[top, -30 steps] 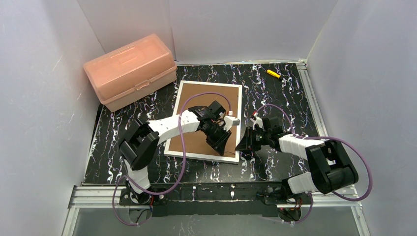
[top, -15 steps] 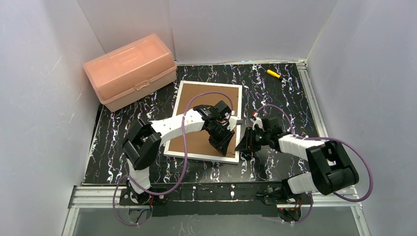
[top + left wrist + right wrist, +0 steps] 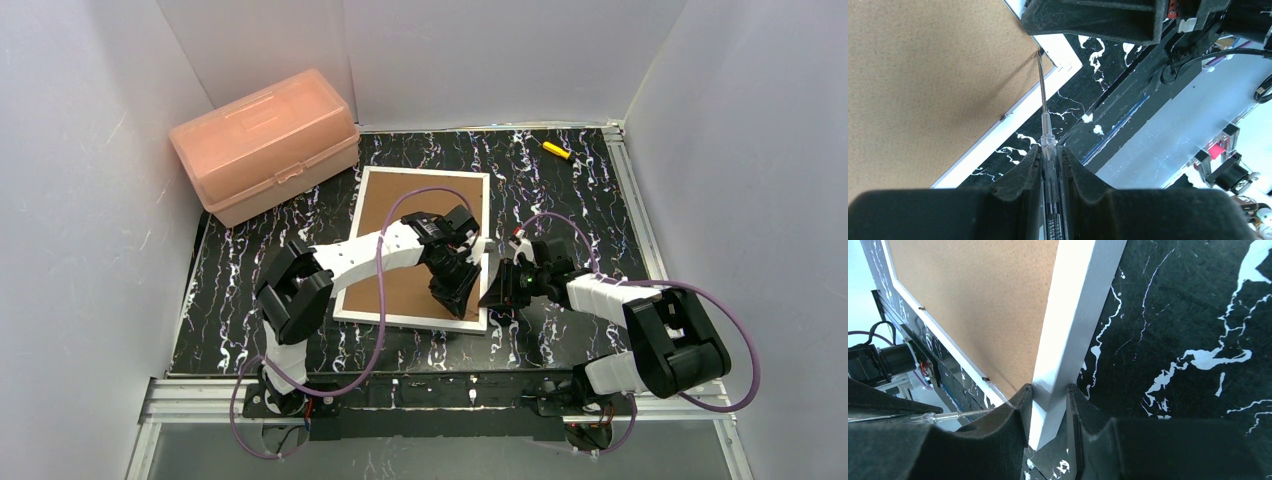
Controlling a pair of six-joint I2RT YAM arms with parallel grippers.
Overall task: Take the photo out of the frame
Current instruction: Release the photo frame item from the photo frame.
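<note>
- On the table (image 3: pixel 590 190), back left, we note a pink box (image 3: pixel 265 143), close beside the frame's back left corner. A small yellow tool (image 3: pixel 556 150) lies back right.
- The frame lies flat at centre, back up. We see its brown board (image 3: pixel 923 75) and narrow white border.
- The left gripper (image 3: pixel 1050 150) pinches a clear-handled screwdriver (image 3: pixel 1044 105), with the tip at the board's edge by the near right corner.
- The right gripper (image 3: pixel 1048 390) clamps the white border at that corner and crowds close to the tip.
</note>
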